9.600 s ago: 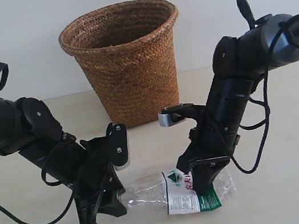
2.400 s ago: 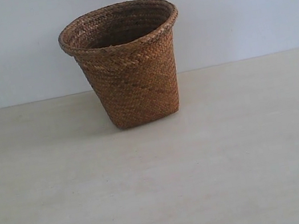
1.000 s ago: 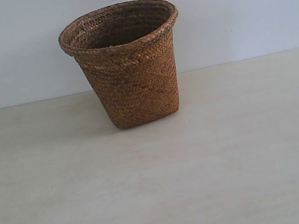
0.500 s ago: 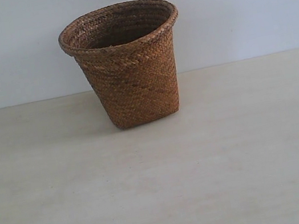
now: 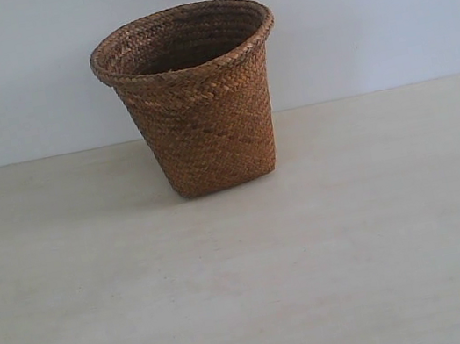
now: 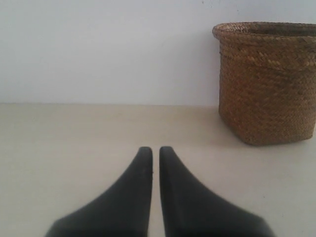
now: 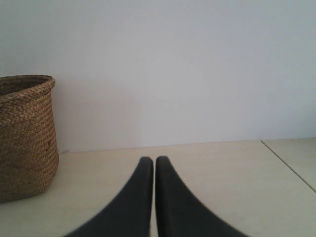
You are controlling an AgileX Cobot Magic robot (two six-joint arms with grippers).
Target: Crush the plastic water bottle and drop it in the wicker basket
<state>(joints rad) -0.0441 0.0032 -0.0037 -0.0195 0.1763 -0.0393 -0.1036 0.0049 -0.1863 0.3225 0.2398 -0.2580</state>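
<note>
The brown wicker basket point(image 5: 195, 98) stands upright at the back of the table, near the white wall. It also shows in the left wrist view as the basket point(image 6: 269, 84) and in the right wrist view as the basket point(image 7: 24, 136). The plastic water bottle is out of view in every frame; the basket's inside is hidden. My left gripper point(image 6: 155, 150) is shut with nothing between its black fingers, high over the table and well clear of the basket. My right gripper point(image 7: 154, 160) is shut and empty too. Neither arm appears in the exterior view.
The pale wooden table point(image 5: 251, 293) runs from the basket to the front edge of the exterior view. A seam or table edge point(image 7: 289, 165) shows in the right wrist view. A plain white wall stands behind the basket.
Since 9.6 s ago both arms and the bottle they held have left the exterior view. Over the last 2.4 s nothing has visibly moved.
</note>
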